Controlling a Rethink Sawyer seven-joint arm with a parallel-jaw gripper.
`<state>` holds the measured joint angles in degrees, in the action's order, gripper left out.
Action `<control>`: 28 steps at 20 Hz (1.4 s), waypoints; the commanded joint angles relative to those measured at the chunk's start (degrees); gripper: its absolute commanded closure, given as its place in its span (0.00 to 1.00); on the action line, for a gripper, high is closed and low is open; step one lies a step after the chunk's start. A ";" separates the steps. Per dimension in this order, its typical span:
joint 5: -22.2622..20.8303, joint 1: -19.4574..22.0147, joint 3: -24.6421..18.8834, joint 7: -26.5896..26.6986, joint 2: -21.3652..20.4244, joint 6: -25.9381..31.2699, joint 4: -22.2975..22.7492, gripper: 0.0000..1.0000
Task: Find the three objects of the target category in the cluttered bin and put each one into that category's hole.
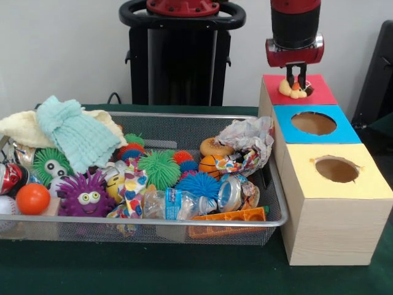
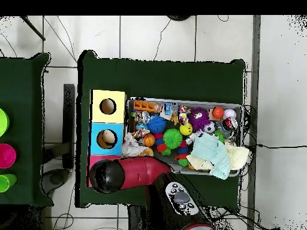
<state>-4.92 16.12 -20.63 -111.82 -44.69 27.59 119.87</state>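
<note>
No text, label or number can be read on anything here.

Red/blk arm [image 1: 295, 31], blk tool [image 1: 296, 78].

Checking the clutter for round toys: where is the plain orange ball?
In the front view, the plain orange ball sits at the wire mesh bin's left end, beside the purple spiky toy with eyes.

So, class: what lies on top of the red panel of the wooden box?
A yellowish toy sits on the red panel, with the gripper at it. The toy and gripper cover the panel's hole, so it cannot be seen.
</note>
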 commanded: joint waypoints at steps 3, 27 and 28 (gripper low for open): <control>-1.32 -8.84 9.59 -13.40 -2.72 2.05 -2.35 1.00; 2.01 -11.52 12.55 -10.12 1.02 -4.60 -2.54 1.00; 1.90 -11.80 12.78 -10.17 1.09 -4.90 -2.60 1.00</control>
<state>-3.36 4.27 -11.12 -111.85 -46.62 26.22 119.13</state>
